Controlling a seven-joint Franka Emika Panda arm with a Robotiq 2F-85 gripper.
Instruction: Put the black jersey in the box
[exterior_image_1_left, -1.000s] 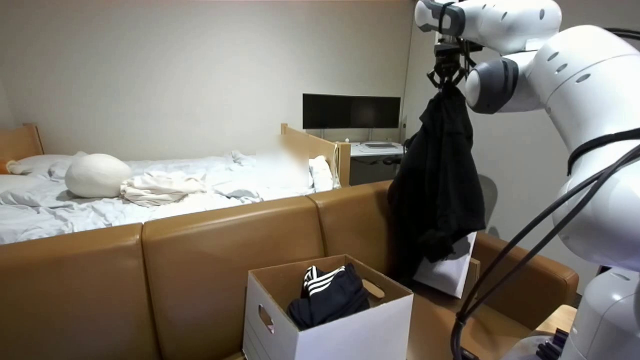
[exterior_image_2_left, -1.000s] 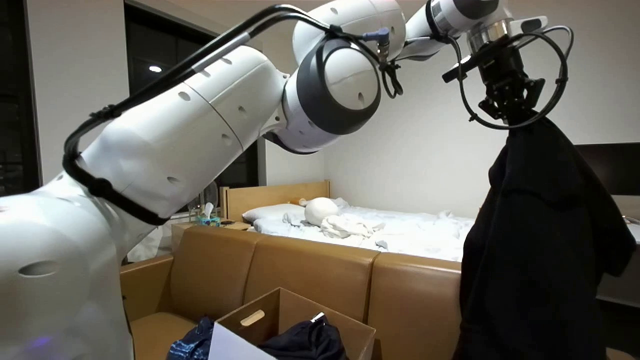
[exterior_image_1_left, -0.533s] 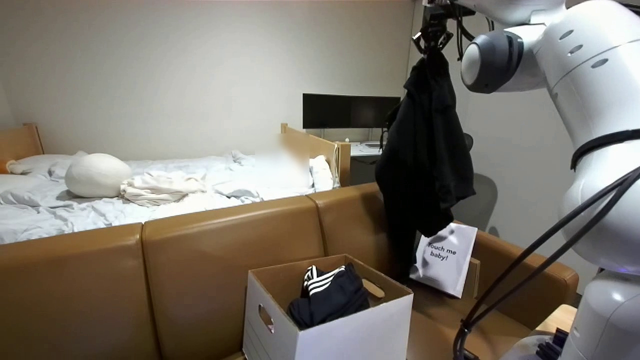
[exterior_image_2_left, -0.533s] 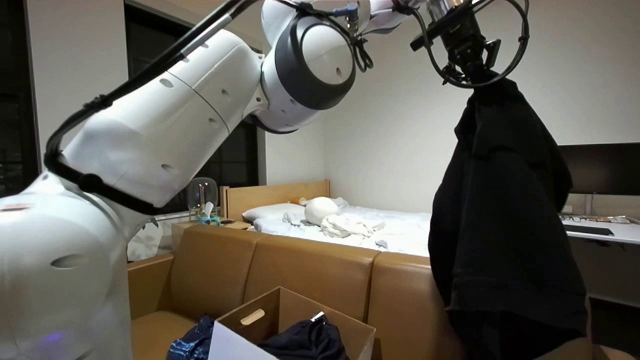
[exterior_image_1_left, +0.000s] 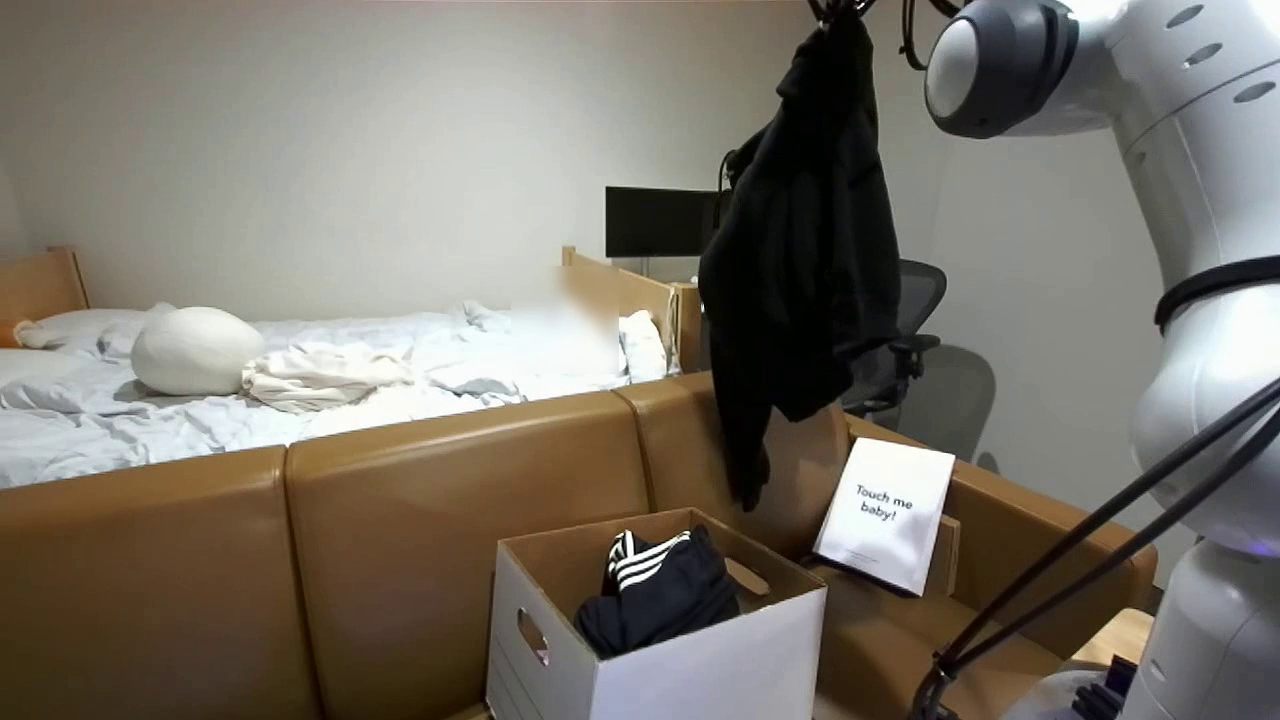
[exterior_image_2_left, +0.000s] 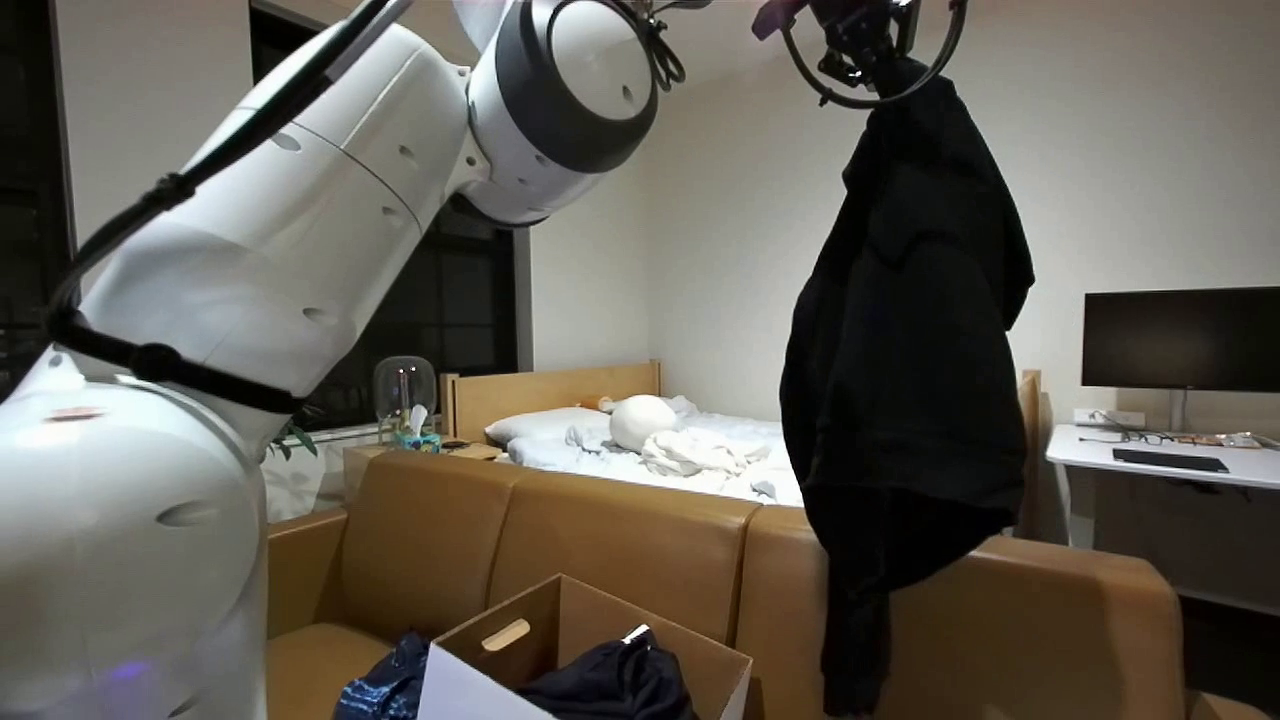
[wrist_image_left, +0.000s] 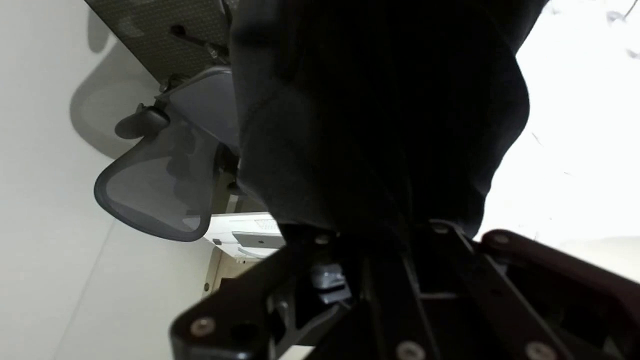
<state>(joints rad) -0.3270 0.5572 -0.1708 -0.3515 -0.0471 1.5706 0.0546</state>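
Observation:
The black jersey (exterior_image_1_left: 805, 230) hangs at full length from my gripper (exterior_image_1_left: 842, 12) near the top of an exterior view. It shows in the other exterior view too (exterior_image_2_left: 915, 330), with the gripper (exterior_image_2_left: 880, 65) at its top. In the wrist view the jersey (wrist_image_left: 380, 115) fills the middle, bunched between the fingers (wrist_image_left: 375, 232); the fingertips are hidden in the dark cloth. The white box (exterior_image_1_left: 700, 670) stands open on the sofa, also in an exterior view (exterior_image_2_left: 465, 690). The jersey's lower end hangs beside the box, not inside it. A dark garment with white stripes (exterior_image_1_left: 665, 600) lies in the box.
The brown sofa's backrest (exterior_image_1_left: 460, 520) rises behind the box. A white packet with print (exterior_image_1_left: 888, 510) leans at the sofa's end. A blue patterned cloth (exterior_image_2_left: 390, 680) lies beside the box. A bed (exterior_image_1_left: 450, 350), an office chair (exterior_image_1_left: 905, 320) and a desk (exterior_image_2_left: 1160, 455) stand behind.
The arm has raised the jersey and moved it leftward in both exterior views, closer to the box. Its lower end has lifted, and the white packet and chair are now uncovered. The grip is unchanged.

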